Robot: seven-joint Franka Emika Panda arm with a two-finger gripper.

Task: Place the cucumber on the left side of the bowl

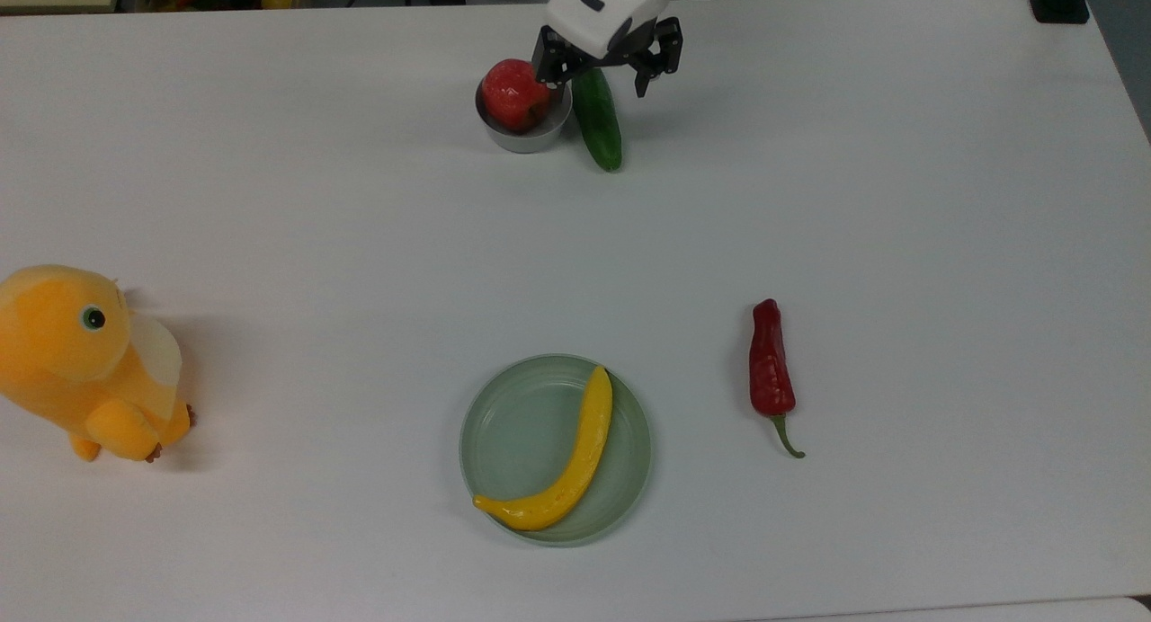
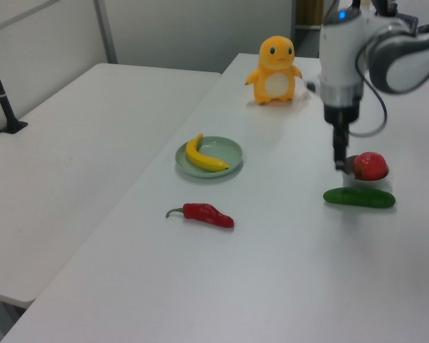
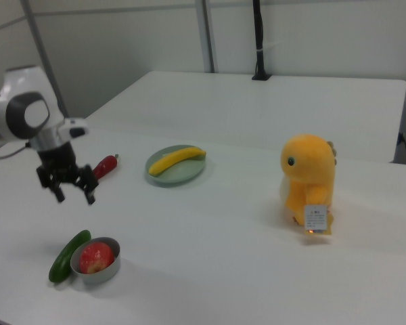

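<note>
A: One cucumber [image 1: 598, 119] lies flat on the white table [image 1: 899, 199], just beside the bowl [image 1: 524, 133] — on the top view's right of it, the right view's left. Touching or not, cannot tell.

B: Bowl contents?

A: A red apple [image 1: 514, 92]. Gripper [image 1: 607, 72] is raised above the cucumber and bowl, fingers spread wide, holding nothing.

B: Further out?

A: Pale green plate [image 1: 513, 433] carrying a yellow banana [image 1: 566, 469], well apart toward the top view's bottom; red pepper [image 1: 771, 370] to the top view's right of the plate; orange plush toy [image 1: 85, 361] at the top view's left edge.
</note>
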